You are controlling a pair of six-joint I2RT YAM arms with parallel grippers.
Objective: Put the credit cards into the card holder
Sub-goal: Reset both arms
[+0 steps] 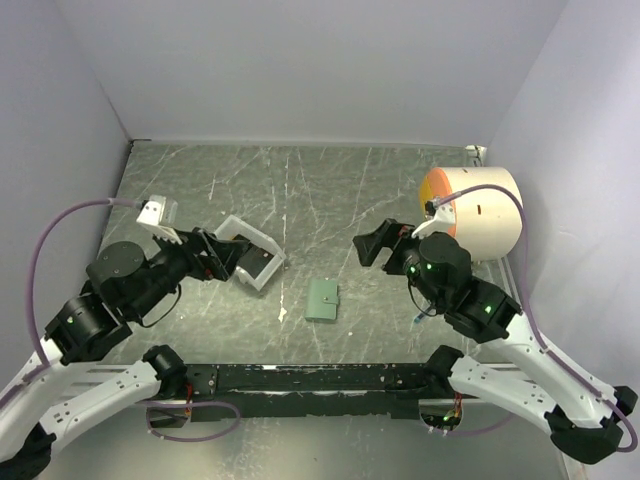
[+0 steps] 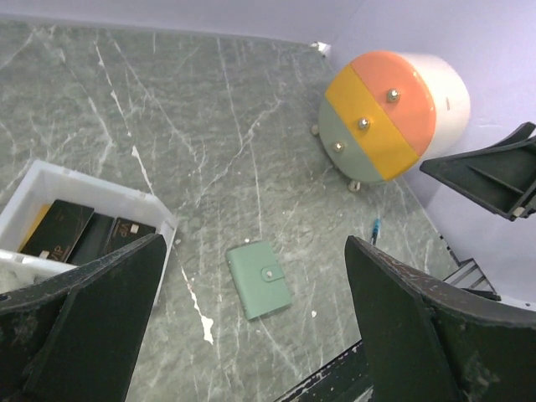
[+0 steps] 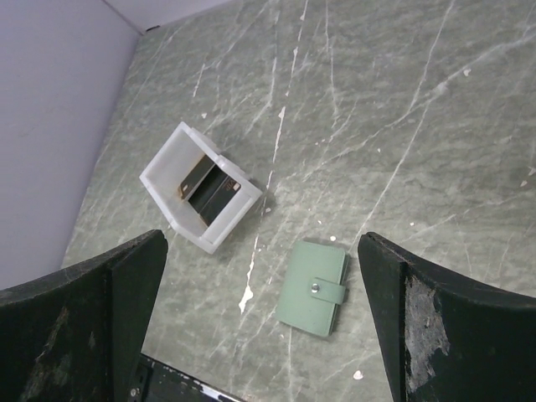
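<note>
Nearest you, just beyond the arm bases, is the one card holder (image 1: 322, 299), lying shut and flat on the marble table (image 1: 330, 190), a little below the middle of the top view. Its long axis runs nearly bottom to top of that frame, leaning slightly right. The snap tab is fastened on its right edge.

Farther in and to the left, your left gripper (image 1: 225, 255) hangs over the near end of the one white tray (image 1: 250, 232), fingers spread wide with nothing between them. Your right gripper (image 1: 375, 245), right of centre, is also spread wide and empty, and touches nothing.

In the left wrist view the credit cards (image 2: 59, 230) lie side by side in the tray at the lower left. You can count three dark ones and a yellow-orange sliver at the left. Their long sides run lower left to upper right.

Farthest, at the upper right, a single round drum (image 1: 480, 210) lies on its side.
</note>
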